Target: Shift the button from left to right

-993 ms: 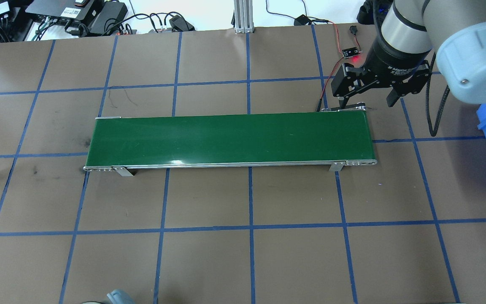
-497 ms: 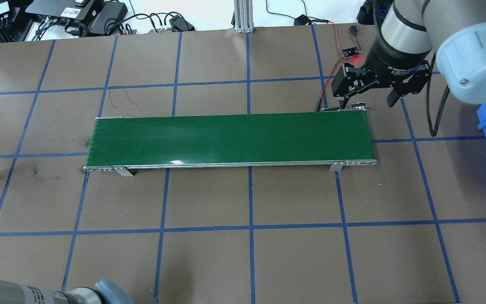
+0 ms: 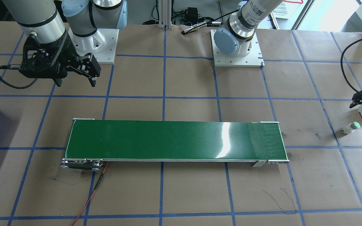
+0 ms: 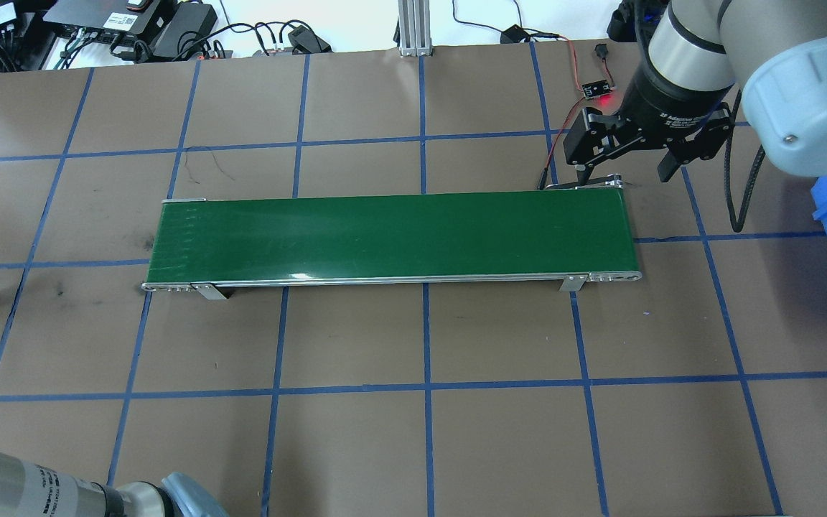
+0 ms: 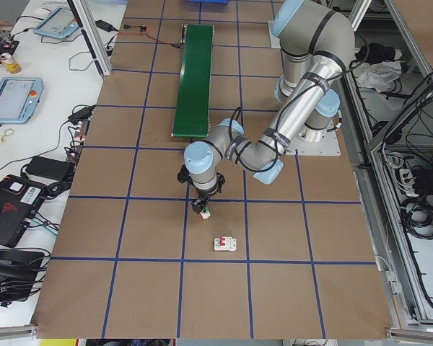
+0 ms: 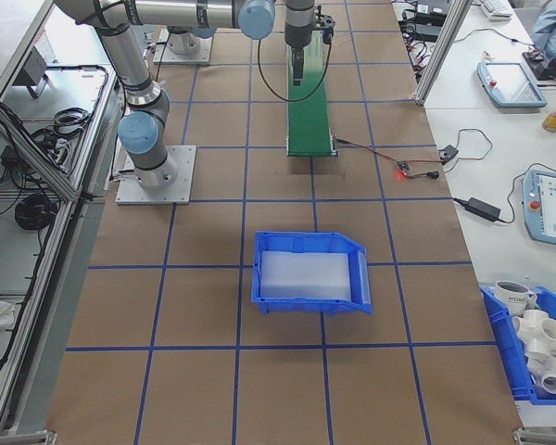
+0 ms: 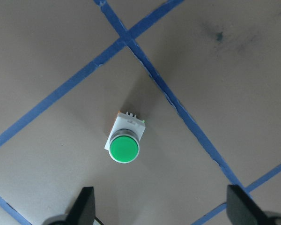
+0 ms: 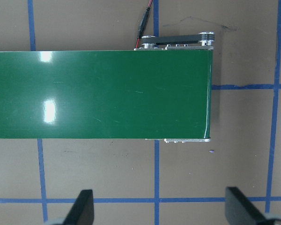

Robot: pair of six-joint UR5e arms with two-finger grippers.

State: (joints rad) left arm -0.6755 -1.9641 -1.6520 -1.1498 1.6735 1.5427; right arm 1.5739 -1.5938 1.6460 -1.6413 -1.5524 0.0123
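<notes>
One button [image 7: 124, 144], one conveyor belt [image 4: 392, 237], two pincers, two blue bins.

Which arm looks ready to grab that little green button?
The left. Its gripper hangs open right above the button, while the right gripper waits open at the belt's far end.

Robotics lab; teach pendants [image 6: 549, 208], gridded table [image 4: 500, 431]

left arm [image 4: 33, 485] further into the overhead view's bottom-left corner
</notes>
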